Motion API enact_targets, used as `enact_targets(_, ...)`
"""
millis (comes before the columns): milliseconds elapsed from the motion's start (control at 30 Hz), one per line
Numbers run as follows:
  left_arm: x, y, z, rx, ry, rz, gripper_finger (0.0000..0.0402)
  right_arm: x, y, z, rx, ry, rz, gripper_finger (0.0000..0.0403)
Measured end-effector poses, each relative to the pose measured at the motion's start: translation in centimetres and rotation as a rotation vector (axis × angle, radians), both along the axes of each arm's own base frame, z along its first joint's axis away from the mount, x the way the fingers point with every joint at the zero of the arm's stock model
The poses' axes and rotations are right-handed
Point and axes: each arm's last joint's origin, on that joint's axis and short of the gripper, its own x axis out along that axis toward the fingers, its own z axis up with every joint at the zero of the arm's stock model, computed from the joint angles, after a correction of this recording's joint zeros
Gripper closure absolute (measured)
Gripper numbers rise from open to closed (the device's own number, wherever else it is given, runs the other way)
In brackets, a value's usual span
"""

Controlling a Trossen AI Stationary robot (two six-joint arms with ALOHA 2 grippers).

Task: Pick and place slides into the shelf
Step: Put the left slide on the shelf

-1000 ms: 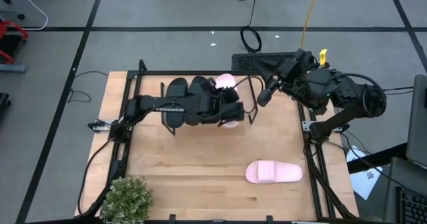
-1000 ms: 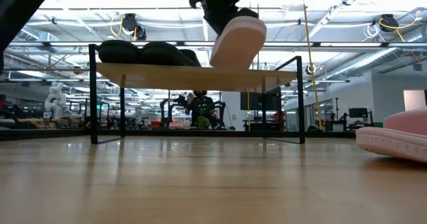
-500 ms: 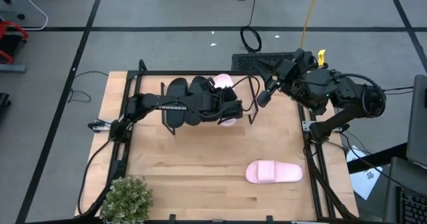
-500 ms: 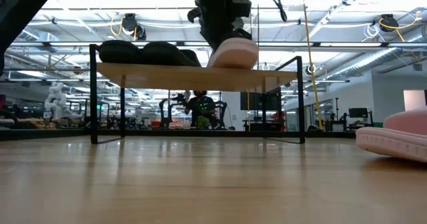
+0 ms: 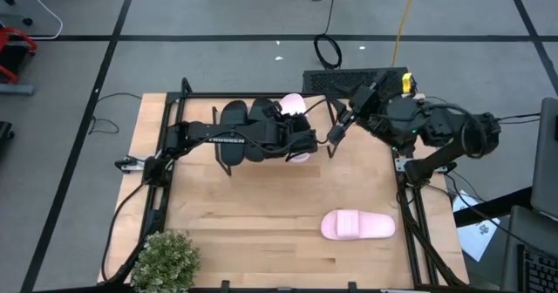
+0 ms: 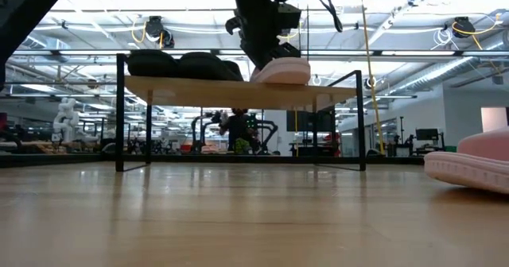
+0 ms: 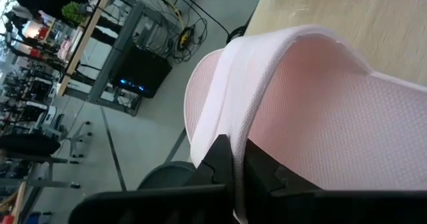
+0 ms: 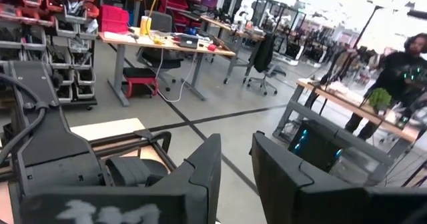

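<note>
Right now the left gripper point(image 5: 295, 141) pinches a pink slide point(image 6: 280, 70) resting flat on the shelf point(image 6: 238, 90), upper centre, so letting go would leave it there.

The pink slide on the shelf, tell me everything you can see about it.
The pink slide on the shelf is pale pink, with a wide strap and a finely textured footbed, foam-like in look. It rests flat on the shelf's wooden top beside two black slides. The left gripper is shut on its strap.

2 black jointed arms point(image 5: 228, 139), white lettering.
</note>
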Motion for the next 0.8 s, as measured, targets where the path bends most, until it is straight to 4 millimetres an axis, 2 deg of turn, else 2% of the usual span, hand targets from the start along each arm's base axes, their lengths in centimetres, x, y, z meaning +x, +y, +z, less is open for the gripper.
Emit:
enact_targets(167,-0.6,0.0,0.6,-0.002,0.030,-0.005,0.0401,1.0,0.2,-0.8,-0.056,-0.001,0.007,0.0330)
enact_targets(433,-2.3,1.0,1.1,-0.013,0.094,0.059,0.0401,1.0,0.2,-0.8,-0.076,-0.014,0.008,0.0330)
enact_targets(800,-2.5,2.0,1.1,-0.010,0.137,0.063,0.0401,0.8,0.2,-0.6,-0.073,-0.025,0.006,0.0330)
